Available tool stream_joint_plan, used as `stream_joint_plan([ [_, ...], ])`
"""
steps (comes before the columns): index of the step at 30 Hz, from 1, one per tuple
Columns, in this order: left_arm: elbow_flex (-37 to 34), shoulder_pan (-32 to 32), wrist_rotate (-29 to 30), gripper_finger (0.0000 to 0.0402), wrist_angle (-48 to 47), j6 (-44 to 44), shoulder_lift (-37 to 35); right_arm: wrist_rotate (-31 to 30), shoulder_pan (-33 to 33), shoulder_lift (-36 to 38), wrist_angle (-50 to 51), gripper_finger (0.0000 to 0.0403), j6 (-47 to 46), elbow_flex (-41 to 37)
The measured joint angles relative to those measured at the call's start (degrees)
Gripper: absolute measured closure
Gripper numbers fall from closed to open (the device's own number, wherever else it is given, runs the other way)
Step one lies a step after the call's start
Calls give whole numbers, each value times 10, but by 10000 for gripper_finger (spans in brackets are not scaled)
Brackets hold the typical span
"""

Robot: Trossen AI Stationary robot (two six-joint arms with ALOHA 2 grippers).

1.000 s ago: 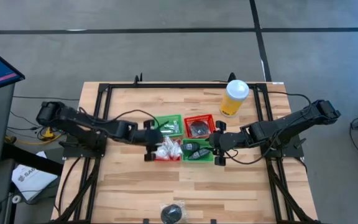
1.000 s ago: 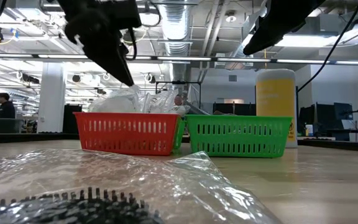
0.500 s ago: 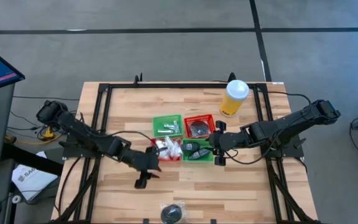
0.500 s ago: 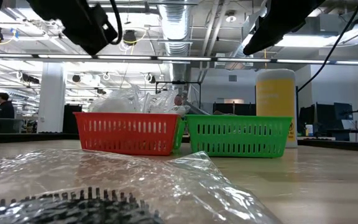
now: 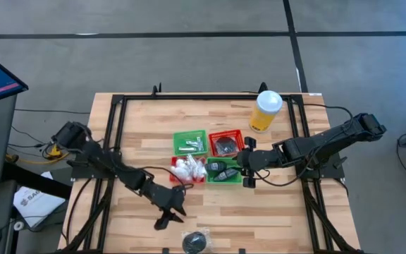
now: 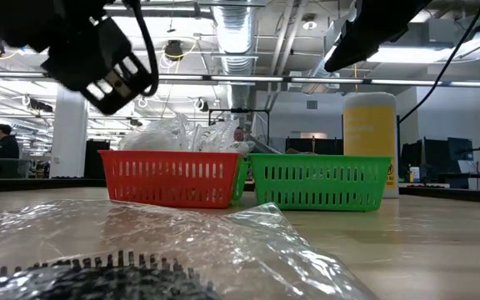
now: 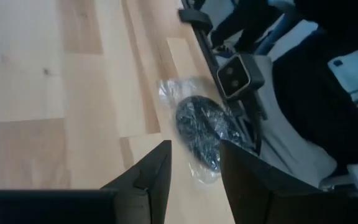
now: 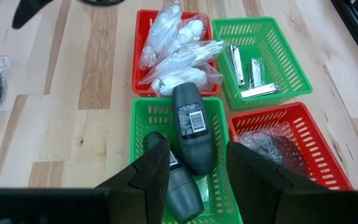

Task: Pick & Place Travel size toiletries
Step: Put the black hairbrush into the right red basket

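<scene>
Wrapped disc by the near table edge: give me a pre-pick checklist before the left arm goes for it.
1. Wrapped disc lies alone on the table, nothing on top: ok.
2. Left end effector is beside the disc, not yet over it: not ok.
3. Left end effector is open and empty, per the left wrist view: ok.
4. Red basket with a wrapped disc has room for another: cannot tell.
5. Right end effector waits over the green basket holding bottles, away from the left arm's path: ok.
</scene>
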State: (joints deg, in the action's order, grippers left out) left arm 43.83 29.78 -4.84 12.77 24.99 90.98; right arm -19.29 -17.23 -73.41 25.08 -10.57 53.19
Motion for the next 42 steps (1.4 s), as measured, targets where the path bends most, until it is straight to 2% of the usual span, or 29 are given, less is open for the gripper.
stream_joint_plan([
  [15,1,8,0,275,88,38,92,0,0,0,0,255,0,0],
  [20,19,11,-1,275,100,49,120,0,0,0,0,255,0,0],
  [26,50,11,-32,275,107,55,154,0,0,0,0,255,0,0],
  [42,94,24,-36,275,107,74,217,13,0,0,0,255,0,0],
])
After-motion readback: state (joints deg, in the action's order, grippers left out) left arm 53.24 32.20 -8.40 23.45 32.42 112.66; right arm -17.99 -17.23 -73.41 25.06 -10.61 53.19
